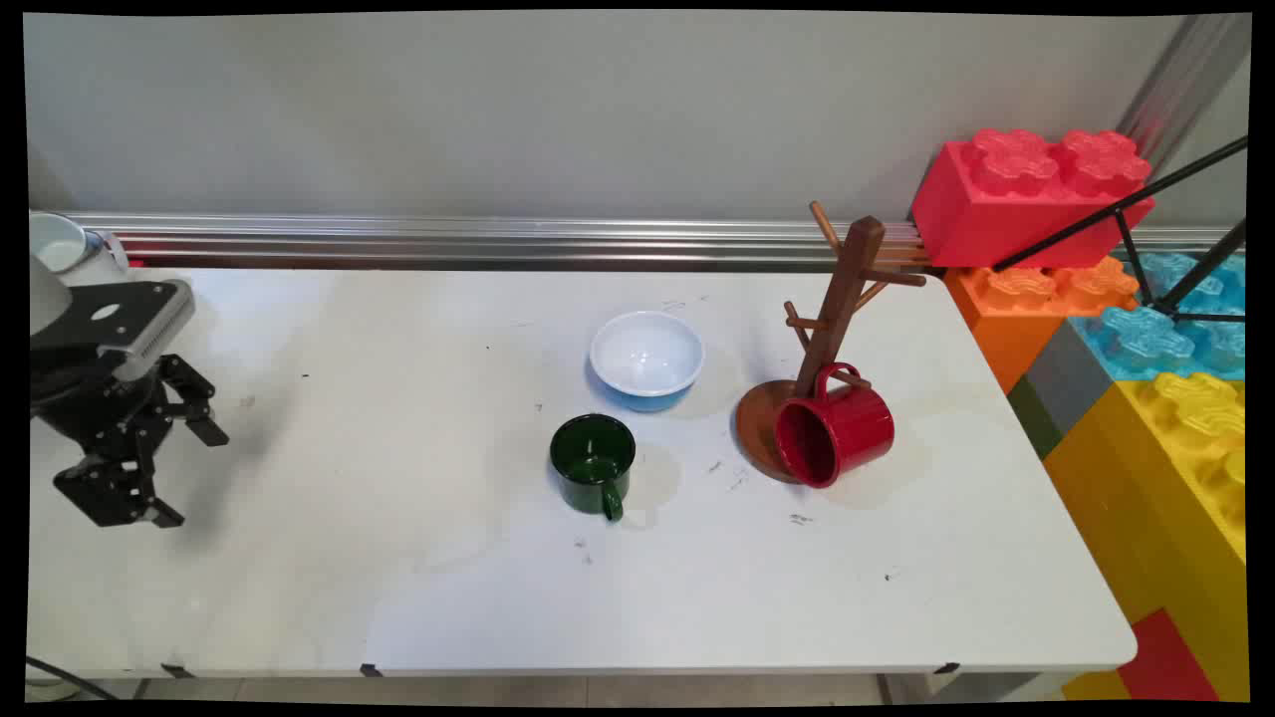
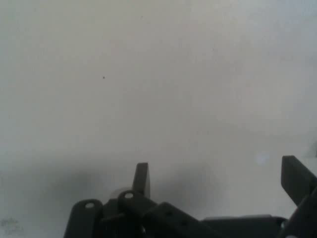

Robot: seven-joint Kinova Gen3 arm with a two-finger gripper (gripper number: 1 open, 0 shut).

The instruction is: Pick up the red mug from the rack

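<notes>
Well left of the green mug (image 1: 594, 464), the black gripper (image 1: 189, 473) hangs over bare white table (image 1: 398, 558), fingers spread apart and holding nothing. Just behind the green mug sits a white-and-blue bowl (image 1: 647, 357); to its right, a red mug (image 1: 835, 426) hangs tilted on a wooden mug tree (image 1: 832, 319).

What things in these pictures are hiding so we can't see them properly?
- Red mug, main view: it covers part of the wooden mug tree base.
- Green mug, main view: inside too dark to see.
- Hand view: only bare white table; the mugs and bowl fall outside it.
</notes>
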